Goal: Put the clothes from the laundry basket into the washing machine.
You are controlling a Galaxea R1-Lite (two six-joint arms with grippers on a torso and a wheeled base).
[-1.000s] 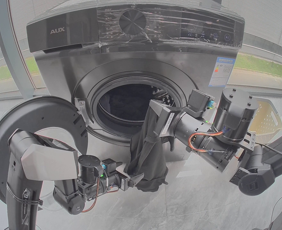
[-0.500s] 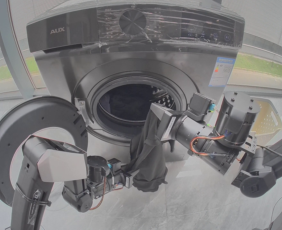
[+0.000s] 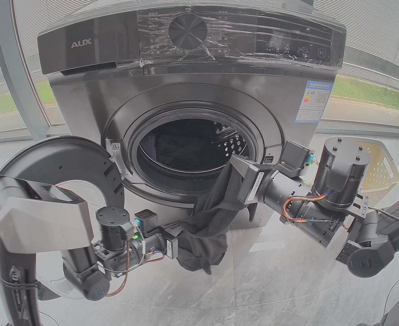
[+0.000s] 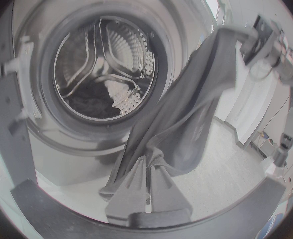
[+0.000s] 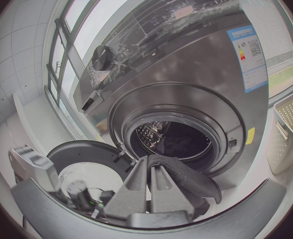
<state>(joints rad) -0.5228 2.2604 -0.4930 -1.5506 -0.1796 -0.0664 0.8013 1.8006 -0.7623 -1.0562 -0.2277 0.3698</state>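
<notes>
Left pincer (image 4: 148,162) grips dark garment (image 3: 199,254) low | right pincer (image 5: 148,163) grips it high | slung before washing machine (image 3: 95,100)

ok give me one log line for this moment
left gripper: jaws shut on dark garment lower end | right gripper: jaws shut on upper end | garment: hanging outside drum | door: open

Grey marble floor (image 3: 262,290), daylit windows (image 3: 376,91) behind.
</notes>
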